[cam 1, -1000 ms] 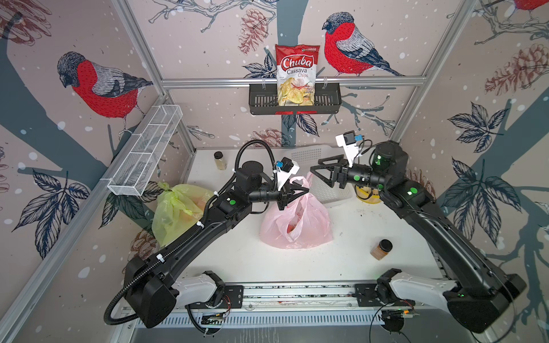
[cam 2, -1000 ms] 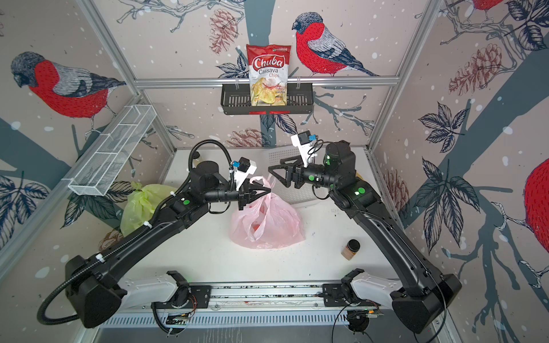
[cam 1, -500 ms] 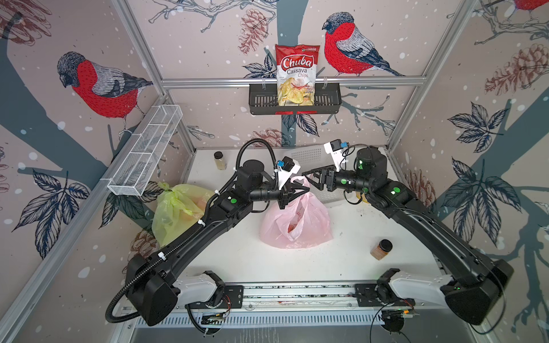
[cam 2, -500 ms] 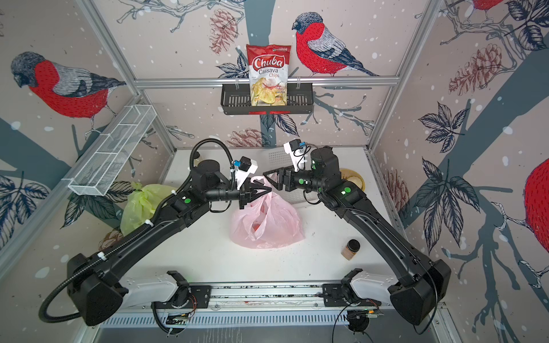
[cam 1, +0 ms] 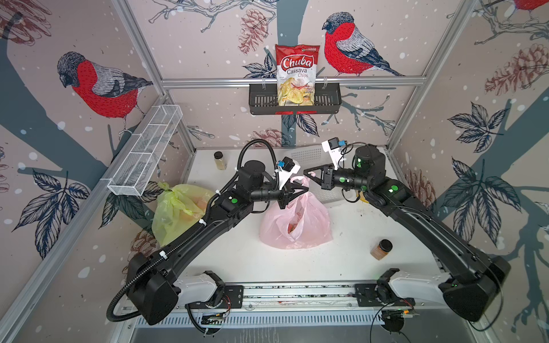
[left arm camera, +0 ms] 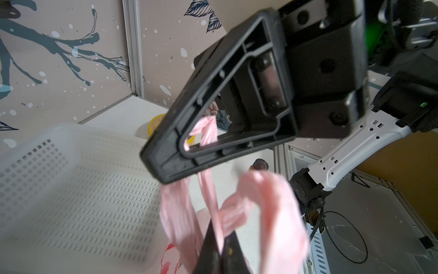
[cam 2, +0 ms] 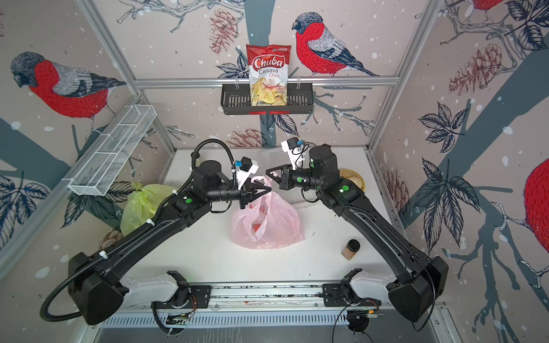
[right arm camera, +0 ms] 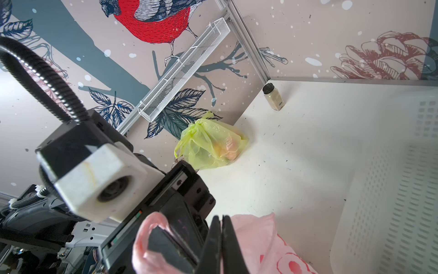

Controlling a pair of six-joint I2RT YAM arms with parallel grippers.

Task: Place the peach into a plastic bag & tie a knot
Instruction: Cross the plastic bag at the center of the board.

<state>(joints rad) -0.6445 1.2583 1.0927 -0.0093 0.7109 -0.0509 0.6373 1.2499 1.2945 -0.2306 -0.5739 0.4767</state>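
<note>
Pink film first: the pink bag point(cam 1: 309, 225) sits mid-desk point(cam 1: 237, 255) with its mouth gaping, and an orange-red shape point(cam 1: 292, 228) shows through the opening. I take that as the peach, already inside, though the bag's red print makes it hard to be certain. So the placing looks done and the knot is the step in hand.

Up at the top of the bag, both arms meet nose to nose. The left hand point(cam 1: 304, 189) is clamped on one twisted handle strip point(left arm camera: 211, 197); the left wrist view shows the strip running straight down between its closed fingers. The second handle loop point(left arm camera: 267, 189) hangs free just beside it.

The right hand point(cam 1: 306, 172) has its fingers pressed together, tips just beside the left hand's, right above the bag. Has it caught any film? I cannot tell. In the right wrist view the pads meet with pink plastic close by, yet nothing shows clearly pinched between them.

No knot yet. My read of the next move: the right hand needs a sure hold on that free loop, then the two strips must cross and one be drawn through. Thin, slippery film like this could easily slide out of a weak pinch.
</note>
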